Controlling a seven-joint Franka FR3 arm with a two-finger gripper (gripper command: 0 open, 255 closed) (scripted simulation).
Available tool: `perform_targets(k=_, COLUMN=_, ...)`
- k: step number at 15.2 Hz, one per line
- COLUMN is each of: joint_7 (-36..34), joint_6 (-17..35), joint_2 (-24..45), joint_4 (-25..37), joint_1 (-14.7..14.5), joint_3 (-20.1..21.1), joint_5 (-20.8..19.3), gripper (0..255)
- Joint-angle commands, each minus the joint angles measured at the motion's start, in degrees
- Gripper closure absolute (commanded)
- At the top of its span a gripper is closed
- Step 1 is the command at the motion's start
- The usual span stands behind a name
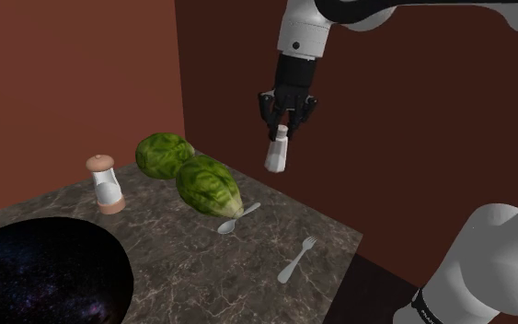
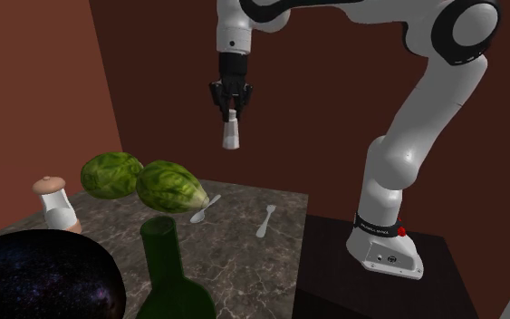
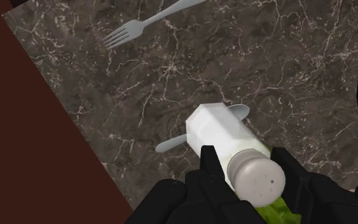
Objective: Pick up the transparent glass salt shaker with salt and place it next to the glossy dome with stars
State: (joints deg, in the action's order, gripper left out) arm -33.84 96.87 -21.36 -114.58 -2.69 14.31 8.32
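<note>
Shoulder view: claw point(image 1: 284, 127) is clenched on the salt shaker point(image 1: 277, 153), which hangs in the air well above the marble counter point(image 1: 247, 276).

Containers: we see the shaker body as plain white with a grey perforated cap, and we can't tell fill from wall. A second shaker point(image 1: 107, 184) with tan cap and base stands on the counter, well off to the claw's side; its body reads white too. In the second exterior view a green bottle point(image 2: 164, 263) stands far from the claw, contents unreadable.

Arm: it rises from the stand point(image 2: 380, 272), elbow high, then reaches over the counter with the wrist pointing down.

Shaker axis: long axis near vertical with a slight tilt, cap up between the fingers point(image 3: 209, 162), base down toward the counter.

Wrist view: a spoon point(image 3: 171, 144) lies right under the shaker's base, and a fork point(image 3: 142, 25) lies further out. Two green leafy heads point(image 1: 206, 184) sit below and beside the claw. The dark starry dome point(image 1: 45, 271) sits beyond them, well apart from the claw.
</note>
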Motion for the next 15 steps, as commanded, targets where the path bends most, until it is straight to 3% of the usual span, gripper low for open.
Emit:
perform_targets(k=1, joint_7=-0.2, joint_6=-1.5, joint_2=0.1, joint_4=1.7, joint_1=0.0, joint_3=0.0, joint_5=-0.1, gripper=255)
perform_targets(k=4, joint_7=-0.4, joint_6=-3.3, joint_2=0.5, joint_4=3.9, joint_1=0.1, joint_3=-0.1, joint_5=-0.2, gripper=255)
perform_targets(k=15, joint_7=-16.7, joint_6=-2.4, joint_2=5.2, joint_4=9.3, joint_1=-4.6, joint_3=11.6, joint_5=0.8, gripper=255)
